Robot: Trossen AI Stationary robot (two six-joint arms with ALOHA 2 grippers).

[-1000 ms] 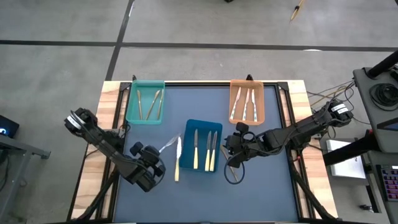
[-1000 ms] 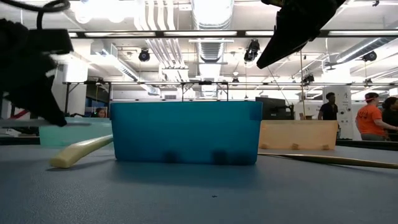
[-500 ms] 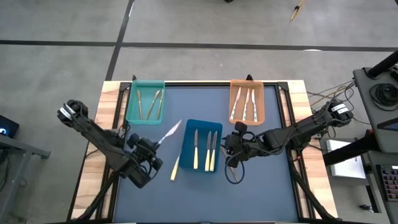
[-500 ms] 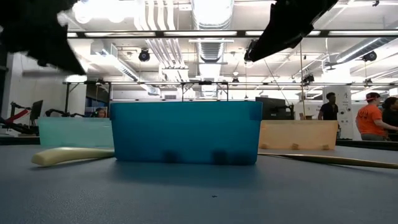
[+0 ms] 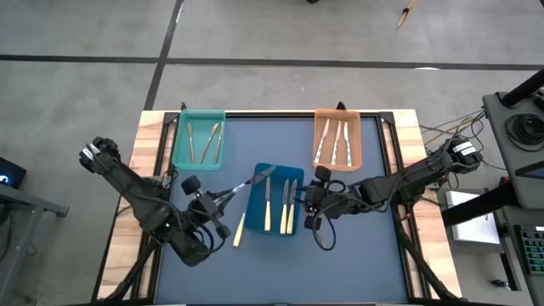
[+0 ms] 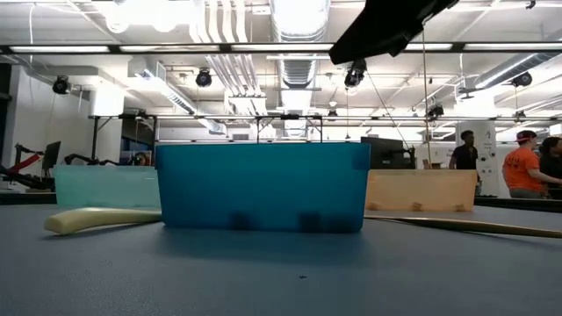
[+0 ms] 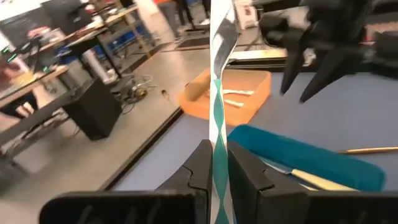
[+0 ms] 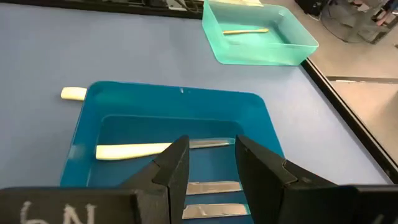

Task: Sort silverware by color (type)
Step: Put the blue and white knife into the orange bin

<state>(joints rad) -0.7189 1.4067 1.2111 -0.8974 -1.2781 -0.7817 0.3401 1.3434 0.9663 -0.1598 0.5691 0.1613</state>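
Swinging across from the tabletop's left side, the left gripper (image 5: pixel 223 196), clamped on a knife (image 5: pixel 255 180), now holds its blade over the blue tray (image 5: pixel 257 223); the orange tray looks next. Farther right, the right gripper (image 5: pixel 308 202) hovers part-open, empty, at that tray's right edge.

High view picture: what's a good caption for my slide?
Left gripper lifts a utensil over the blue tray while the right gripper hovers beside it.

Both arms (image 5: pixel 144 200) are showing dark jointed links, pale caps at their bases, black looping cables near the right gripper (image 5: pixel 308 204).
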